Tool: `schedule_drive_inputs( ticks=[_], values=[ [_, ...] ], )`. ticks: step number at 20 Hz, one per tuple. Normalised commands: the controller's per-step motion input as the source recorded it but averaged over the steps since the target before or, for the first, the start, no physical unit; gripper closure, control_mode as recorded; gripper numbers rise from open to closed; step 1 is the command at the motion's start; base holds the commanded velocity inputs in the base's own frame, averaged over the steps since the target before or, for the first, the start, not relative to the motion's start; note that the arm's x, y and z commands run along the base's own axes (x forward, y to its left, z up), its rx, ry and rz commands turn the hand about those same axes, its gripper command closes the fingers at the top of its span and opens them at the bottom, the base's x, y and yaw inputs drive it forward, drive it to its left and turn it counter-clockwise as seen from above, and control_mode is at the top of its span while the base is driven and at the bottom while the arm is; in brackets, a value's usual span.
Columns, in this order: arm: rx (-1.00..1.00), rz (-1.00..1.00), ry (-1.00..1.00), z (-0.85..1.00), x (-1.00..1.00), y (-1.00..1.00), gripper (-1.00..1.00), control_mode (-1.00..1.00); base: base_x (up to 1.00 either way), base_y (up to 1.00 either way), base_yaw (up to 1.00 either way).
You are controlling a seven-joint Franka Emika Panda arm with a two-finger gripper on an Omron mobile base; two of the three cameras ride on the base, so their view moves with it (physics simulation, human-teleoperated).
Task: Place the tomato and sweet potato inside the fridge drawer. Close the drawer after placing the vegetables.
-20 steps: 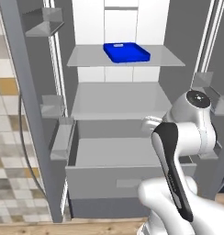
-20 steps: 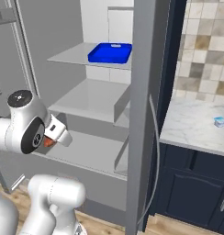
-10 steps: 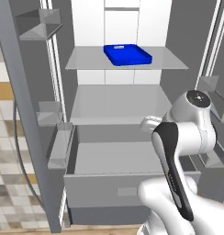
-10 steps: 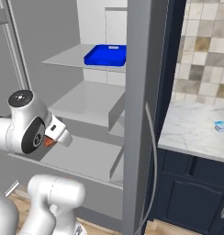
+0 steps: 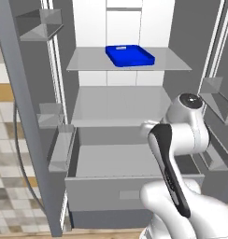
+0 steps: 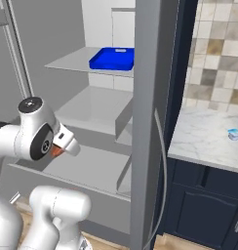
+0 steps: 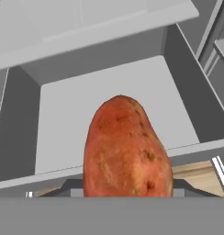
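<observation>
We log: sweet potato [image 7: 126, 149] orange-red w/ dark speckles; fridge drawer [image 5: 130, 189] plain grey; tray [image 5: 130, 55] bright blue; counter [image 6: 204, 141] white marble.

Just ahead of the claw, the sweet potato [image 7: 127, 149] has a matt, slightly rough orange-red skin flecked with dark pits. Beyond and below it, the fridge drawer [image 7: 109, 110] looks like smooth matt grey plastic. Higher up, the blue tray [image 5: 130, 55] appears to be glossy plastic. Off to the claw's right, the counter [image 6: 208, 141] looks like polished marble, though it is small here.
</observation>
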Motion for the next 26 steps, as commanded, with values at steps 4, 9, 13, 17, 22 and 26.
schedule_drive_inputs(
  ticks=[4, 9, 13, 17, 22, 26],
  values=[
    [-0.07, 0.0, 0.15, -0.37, 0.35, 0.08, 1.0, -1.0, 0.0, 0.0, 0.0],
    [-0.06, 0.0, 0.12, -0.39, 0.3, 0.06, 1.0, -1.0, 0.0, 0.0, 0.0],
    [0.0, 0.0, 0.01, -0.46, 0.06, 0.0, 1.0, -1.0, 0.0, 0.0, 0.0],
    [0.0, 0.0, 0.03, -0.72, 0.0, 0.0, 1.0, -1.0, 0.0, 0.0, 0.0],
    [-0.03, 0.0, 0.18, -0.75, 0.01, 0.01, 1.0, -1.0, 0.0, 0.0, 0.0],
    [0.0, 0.0, 0.16, -0.49, 0.14, 0.0, 1.0, -1.0, 0.0, 0.0, 0.0]
  ],
)
